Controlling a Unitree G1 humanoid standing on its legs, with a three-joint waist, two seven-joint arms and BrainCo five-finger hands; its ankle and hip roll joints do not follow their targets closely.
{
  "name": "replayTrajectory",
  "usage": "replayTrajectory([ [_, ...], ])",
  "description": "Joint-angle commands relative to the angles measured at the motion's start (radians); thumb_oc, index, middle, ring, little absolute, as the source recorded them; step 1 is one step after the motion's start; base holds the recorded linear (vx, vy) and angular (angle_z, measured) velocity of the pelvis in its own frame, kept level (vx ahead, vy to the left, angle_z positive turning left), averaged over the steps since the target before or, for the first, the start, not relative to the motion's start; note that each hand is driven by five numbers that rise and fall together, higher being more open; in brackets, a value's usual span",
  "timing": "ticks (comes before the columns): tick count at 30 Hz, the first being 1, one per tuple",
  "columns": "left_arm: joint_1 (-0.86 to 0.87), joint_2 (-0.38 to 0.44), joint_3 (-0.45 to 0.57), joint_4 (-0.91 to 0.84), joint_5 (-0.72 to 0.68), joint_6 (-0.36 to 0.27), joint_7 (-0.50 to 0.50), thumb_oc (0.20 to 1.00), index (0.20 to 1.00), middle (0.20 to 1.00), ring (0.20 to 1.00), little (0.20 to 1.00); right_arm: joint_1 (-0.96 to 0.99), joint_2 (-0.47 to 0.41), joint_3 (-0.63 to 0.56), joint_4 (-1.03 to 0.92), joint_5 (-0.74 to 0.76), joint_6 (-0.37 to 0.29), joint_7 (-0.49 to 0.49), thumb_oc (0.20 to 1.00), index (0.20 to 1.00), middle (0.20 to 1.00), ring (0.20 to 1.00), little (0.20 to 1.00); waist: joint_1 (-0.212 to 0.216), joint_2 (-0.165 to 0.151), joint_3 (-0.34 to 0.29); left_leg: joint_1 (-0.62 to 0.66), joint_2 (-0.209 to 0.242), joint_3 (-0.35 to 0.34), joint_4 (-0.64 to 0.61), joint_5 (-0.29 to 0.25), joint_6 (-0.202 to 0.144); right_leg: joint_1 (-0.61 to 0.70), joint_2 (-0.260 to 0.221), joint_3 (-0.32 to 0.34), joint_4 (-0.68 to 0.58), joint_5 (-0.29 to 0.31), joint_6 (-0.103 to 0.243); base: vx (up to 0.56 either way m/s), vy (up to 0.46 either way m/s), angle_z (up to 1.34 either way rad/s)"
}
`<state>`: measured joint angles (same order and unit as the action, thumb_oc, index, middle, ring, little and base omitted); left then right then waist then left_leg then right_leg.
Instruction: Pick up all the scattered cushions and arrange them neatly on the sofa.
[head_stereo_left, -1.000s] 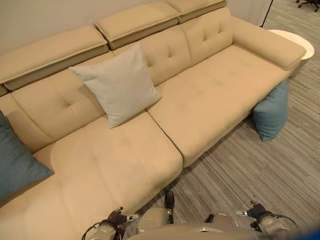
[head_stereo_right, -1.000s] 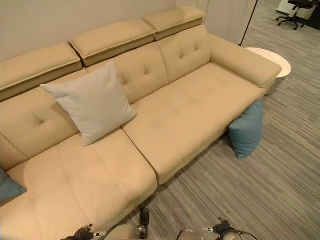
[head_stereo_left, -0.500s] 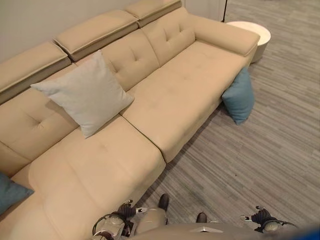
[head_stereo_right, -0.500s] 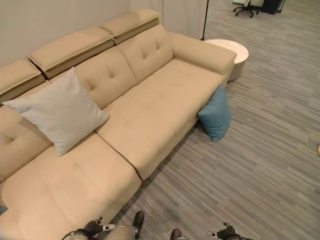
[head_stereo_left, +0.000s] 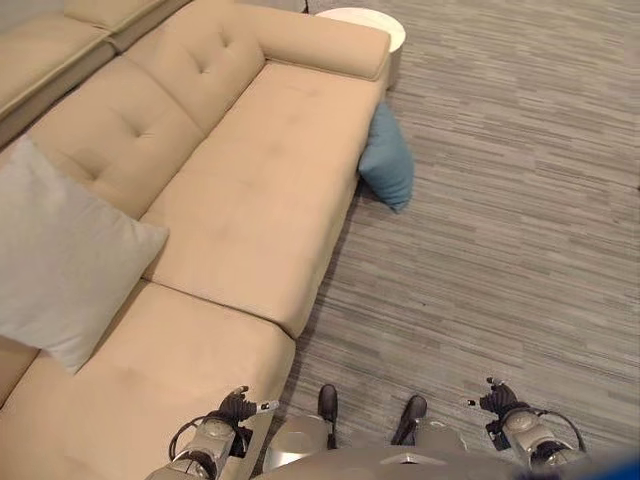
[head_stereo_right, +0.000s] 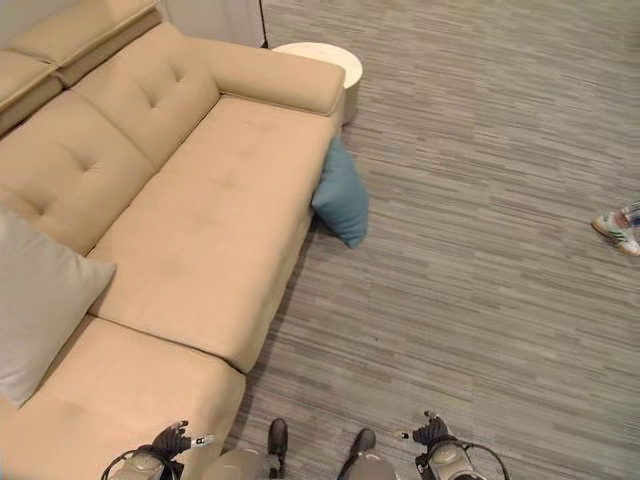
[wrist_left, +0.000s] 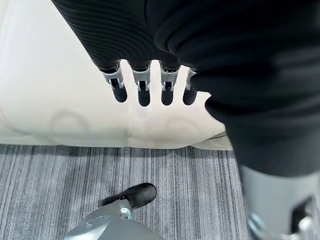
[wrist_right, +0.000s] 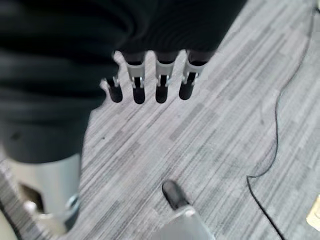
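A blue cushion (head_stereo_left: 386, 158) stands on the grey floor, leaning against the front of the beige sofa (head_stereo_left: 250, 180) near its armrest. A pale grey cushion (head_stereo_left: 55, 255) rests against the sofa's backrest at the left. My left hand (head_stereo_left: 237, 407) hangs low by the sofa's front edge, its fingers (wrist_left: 144, 93) straight and holding nothing. My right hand (head_stereo_left: 495, 400) hangs over the bare floor, its fingers (wrist_right: 159, 87) straight and empty too. Both hands are far from the blue cushion.
A round white side table (head_stereo_left: 362, 20) stands past the sofa's armrest. A person's shoe (head_stereo_right: 615, 228) shows at the right edge of the floor. Striped grey carpet (head_stereo_left: 500, 230) spreads wide to the right of the sofa.
The whole picture has swung to the right, so the camera has turned. The sofa now sits further left and more floor shows. Both hands still hang low and empty.
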<state>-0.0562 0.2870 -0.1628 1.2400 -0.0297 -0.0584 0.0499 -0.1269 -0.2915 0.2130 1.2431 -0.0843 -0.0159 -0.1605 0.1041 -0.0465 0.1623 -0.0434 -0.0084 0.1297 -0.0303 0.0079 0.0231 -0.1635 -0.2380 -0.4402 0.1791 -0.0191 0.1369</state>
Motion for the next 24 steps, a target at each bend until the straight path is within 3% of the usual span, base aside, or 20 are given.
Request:
replayTrajectory([
  [1,-0.017,-0.018,-0.006,0.019,-0.001,-0.012,0.009,1.0,1.0,1.0,1.0,1.0,0.013,-0.057,0.023,0.014,0.006,0.002,-0.016,1.0,1.0,1.0,1.0,1.0,0.018,0.006,-0.032,-0.03,-0.003,-0.131,0.114,-0.105,-0.031,0.008,0.06,0.041,-0.093,0.076,0.015,0.26,-0.212,-0.1],
  [3,-0.017,-0.023,-0.011,0.021,0.0,-0.012,0.007,1.0,1.0,1.0,1.0,1.0,0.022,-0.056,0.016,0.014,0.018,-0.002,-0.022,1.0,1.0,1.0,1.0,1.0,0.009,0.008,-0.04,-0.017,0.012,-0.134,0.127,-0.118,-0.044,0.02,0.072,0.043,-0.105,0.066,0.003,0.22,-0.198,-0.08],
  [5,-0.023,-0.034,-0.028,0.012,-0.002,-0.014,-0.002,1.0,1.0,1.0,1.0,1.0,0.032,-0.06,0.006,0.012,0.033,-0.011,-0.028,1.0,1.0,1.0,1.0,1.0,0.005,0.01,-0.027,-0.051,0.035,-0.126,0.281,-0.149,-0.069,0.06,0.089,0.042,-0.117,0.037,-0.023,0.18,-0.263,0.05],
  [6,-0.031,-0.042,-0.037,0.003,-0.005,-0.013,-0.004,1.0,1.0,1.0,1.0,1.0,0.023,-0.061,0.001,0.014,0.045,-0.01,-0.034,1.0,1.0,1.0,1.0,1.0,0.012,0.01,-0.004,-0.138,0.051,-0.129,0.464,-0.106,-0.087,0.089,0.1,0.039,-0.125,0.018,-0.048,0.09,-0.216,0.14],
  [7,-0.032,-0.042,-0.037,0.003,-0.005,-0.013,-0.004,1.0,1.0,1.0,1.0,1.0,0.023,-0.061,0.001,0.014,0.045,-0.01,-0.034,1.0,1.0,1.0,1.0,1.0,0.011,0.011,-0.005,-0.142,0.052,-0.13,0.469,-0.108,-0.088,0.088,0.101,0.037,-0.125,0.018,-0.048,0.12,-0.226,0.22],
  [8,-0.035,-0.047,-0.045,-0.006,-0.008,-0.013,-0.002,1.0,1.0,1.0,1.0,1.0,0.019,-0.065,0.001,0.014,0.049,-0.006,-0.039,1.0,1.0,1.0,1.0,1.0,0.021,0.012,0.014,-0.197,0.054,-0.144,0.577,-0.067,-0.089,0.113,0.112,0.039,-0.131,-0.002,-0.067,0.13,-0.117,0.18],
  [10,-0.033,-0.048,-0.053,-0.009,-0.011,-0.012,-0.001,1.0,1.0,1.0,1.0,1.0,0.021,-0.064,0.003,0.012,0.052,-0.006,-0.038,1.0,1.0,1.0,1.0,1.0,0.027,0.01,0.014,-0.232,0.025,-0.15,0.561,-0.081,-0.079,0.131,0.123,0.057,-0.141,-0.013,-0.071,0.23,-0.095,-0.04],
  [12,-0.03,-0.047,-0.053,-0.004,-0.008,-0.011,0.001,1.0,1.0,1.0,1.0,1.0,0.026,-0.063,0.0,0.012,0.054,-0.01,-0.044,1.0,1.0,1.0,1.0,1.0,0.036,-0.001,0.001,-0.261,-0.007,-0.147,0.437,-0.093,-0.072,0.167,0.14,0.079,-0.169,-0.029,-0.056,0.33,-0.038,-0.1],
  [13,-0.03,-0.046,-0.053,-0.004,-0.008,-0.011,0.001,1.0,1.0,1.0,1.0,1.0,0.026,-0.063,0.0,0.012,0.054,-0.01,-0.044,1.0,1.0,1.0,1.0,1.0,0.036,-0.002,0.001,-0.26,-0.008,-0.147,0.434,-0.092,-0.072,0.168,0.139,0.079,-0.169,-0.029,-0.056,0.43,-0.006,-0.19],
  [14,-0.033,-0.044,-0.056,0.001,-0.007,-0.011,0.003,1.0,1.0,1.0,1.0,1.0,0.028,-0.058,-0.001,0.019,0.059,-0.01,-0.049,1.0,1.0,1.0,1.0,1.0,0.053,0.004,-0.009,-0.301,-0.035,-0.16,0.301,-0.014,-0.077,0.204,0.175,0.106,-0.189,-0.045,-0.054,0.32,0.012,-0.3],
  [16,-0.033,-0.041,-0.055,0.004,-0.014,-0.014,0.004,1.0,1.0,1.0,1.0,1.0,0.033,-0.054,0.0,0.024,0.059,-0.009,-0.048,1.0,1.0,1.0,1.0,1.0,0.065,0.013,-0.02,-0.309,-0.046,-0.187,0.208,0.049,-0.089,0.22,0.2,0.13,-0.193,-0.059,-0.052,0.34,0.02,-0.47],
  [17,-0.031,-0.04,-0.05,0.008,-0.017,-0.016,0.003,1.0,1.0,1.0,1.0,1.0,0.036,-0.052,0.001,0.028,0.056,-0.008,-0.046,1.0,1.0,1.0,1.0,1.0,0.068,0.013,-0.023,-0.306,-0.05,-0.192,0.193,0.055,-0.087,0.232,0.206,0.14,-0.192,-0.068,-0.051,0.4,0.059,-0.69],
  [22,-0.014,-0.037,-0.037,0.021,-0.007,-0.01,-0.003,1.0,1.0,1.0,1.0,1.0,0.045,-0.041,0.004,0.035,0.024,-0.004,-0.031,1.0,1.0,1.0,1.0,1.0,0.077,-0.005,-0.066,-0.248,-0.065,-0.212,0.188,0.02,-0.052,0.26,0.181,0.179,-0.14,-0.099,-0.03,0.33,0.119,-0.74],
  [24,-0.017,-0.029,-0.041,0.013,0.0,-0.007,-0.004,1.0,1.0,1.0,1.0,1.0,0.033,-0.042,0.005,0.037,0.002,0.005,-0.017,1.0,1.0,1.0,1.0,1.0,0.078,0.0,-0.074,-0.186,-0.068,-0.189,0.169,-0.017,-0.016,0.195,0.128,0.186,0.039,-0.05,0.021,0.26,0.173,-0.48],
])
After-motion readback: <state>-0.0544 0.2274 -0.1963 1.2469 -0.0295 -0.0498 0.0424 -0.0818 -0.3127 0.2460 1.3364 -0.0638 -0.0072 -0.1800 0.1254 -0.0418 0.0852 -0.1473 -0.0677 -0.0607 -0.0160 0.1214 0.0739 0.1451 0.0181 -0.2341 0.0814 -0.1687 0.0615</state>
